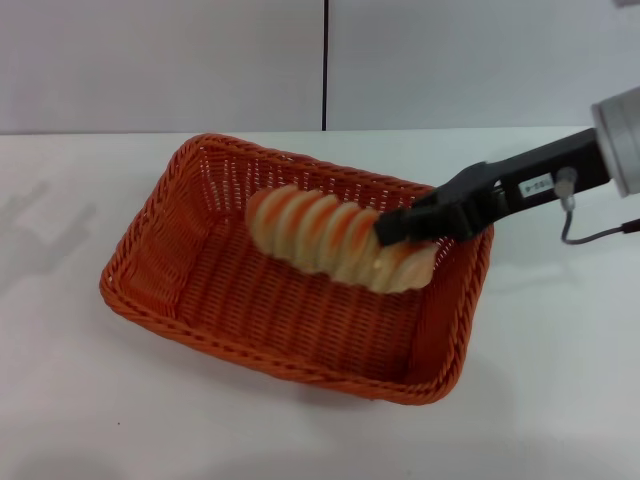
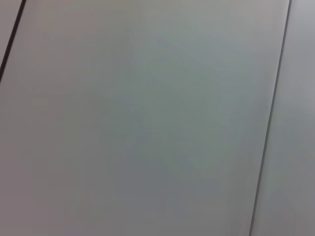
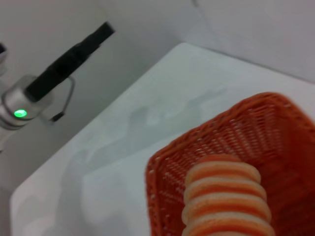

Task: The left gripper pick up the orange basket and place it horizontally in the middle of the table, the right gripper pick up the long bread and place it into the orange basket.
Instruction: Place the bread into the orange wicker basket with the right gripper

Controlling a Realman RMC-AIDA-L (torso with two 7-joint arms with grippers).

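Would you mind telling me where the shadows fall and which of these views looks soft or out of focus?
Head view: sharp; soft grey shadows lie on the table at its left edge and beneath the right tool. Right wrist view: the long bread and orange basket up close are blurred, and faint shadows mottle the tabletop. Left wrist view: only plain grey panels with dark seams, evenly lit.

The right gripper [image 1: 395, 228] is matte black with blocky jaws, on a slim black rod bearing a small white label and a round silver screw. The rod joins a silver-grey cylindrical wrist, from which a thin dark cable loops. The left gripper [image 3: 101, 32] is a slim black rod from a silver-grey cuff with a green light and a thin cable loop.
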